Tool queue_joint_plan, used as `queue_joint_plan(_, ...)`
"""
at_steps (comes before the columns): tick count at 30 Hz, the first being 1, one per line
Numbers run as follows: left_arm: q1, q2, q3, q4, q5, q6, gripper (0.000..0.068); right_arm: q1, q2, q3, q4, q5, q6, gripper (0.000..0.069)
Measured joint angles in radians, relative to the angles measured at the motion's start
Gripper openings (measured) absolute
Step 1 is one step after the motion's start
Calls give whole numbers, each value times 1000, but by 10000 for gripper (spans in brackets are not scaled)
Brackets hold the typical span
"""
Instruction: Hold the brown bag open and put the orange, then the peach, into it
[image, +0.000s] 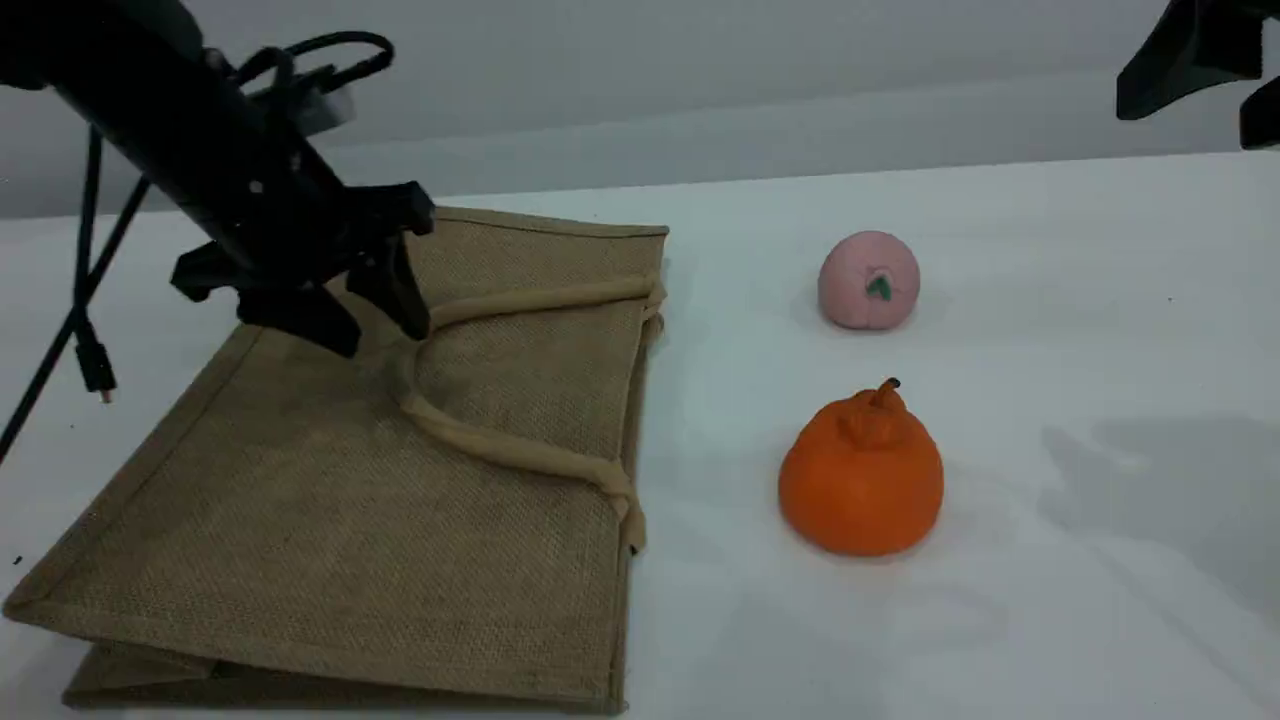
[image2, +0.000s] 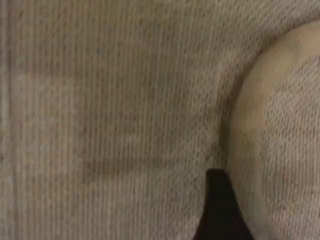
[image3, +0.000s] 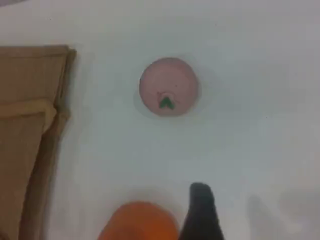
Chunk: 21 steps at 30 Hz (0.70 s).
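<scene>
Your scene view looks down across the table (image: 1050, 300) at a slant and takes in the brown bag (image: 330, 500), peach (image: 868, 280) and orange (image: 861, 475). Your left wrist view sits very close above the bag's weave. Your right wrist view looks down from higher, sharing peach, orange and bag edge.

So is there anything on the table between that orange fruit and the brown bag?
No. In the scene view only bare white table lies between the orange and the brown bag's open edge; the peach sits farther back.

Brown bag (image: 350, 500) flat; orange (image: 861, 480), peach (image: 869, 280) beside
</scene>
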<state>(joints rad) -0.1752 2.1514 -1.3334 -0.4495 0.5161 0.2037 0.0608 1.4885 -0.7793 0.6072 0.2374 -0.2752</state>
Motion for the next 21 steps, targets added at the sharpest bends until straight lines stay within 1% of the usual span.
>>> queue_joint_plan(3, 0, 34, -25, 1, -6, 0, 403, 0, 0, 0, 0, -1, 0, 470)
queue_joint_plan(5, 0, 58, -43, 1, 14, 0, 391, 0, 0, 0, 0, 0, 0, 470)
queue_joint_plan(13, 0, 123, -88, 1, 24, -2, 342, 0, 0, 0, 0, 0, 0, 470)
queue_joint_plan(17, 0, 123, -88, 1, 32, -2, 292, 0, 0, 0, 0, 0, 0, 470)
queue_joint_plan(21, 0, 123, -88, 4, 61, -3, 221, 0, 0, 0, 0, 0, 0, 470)
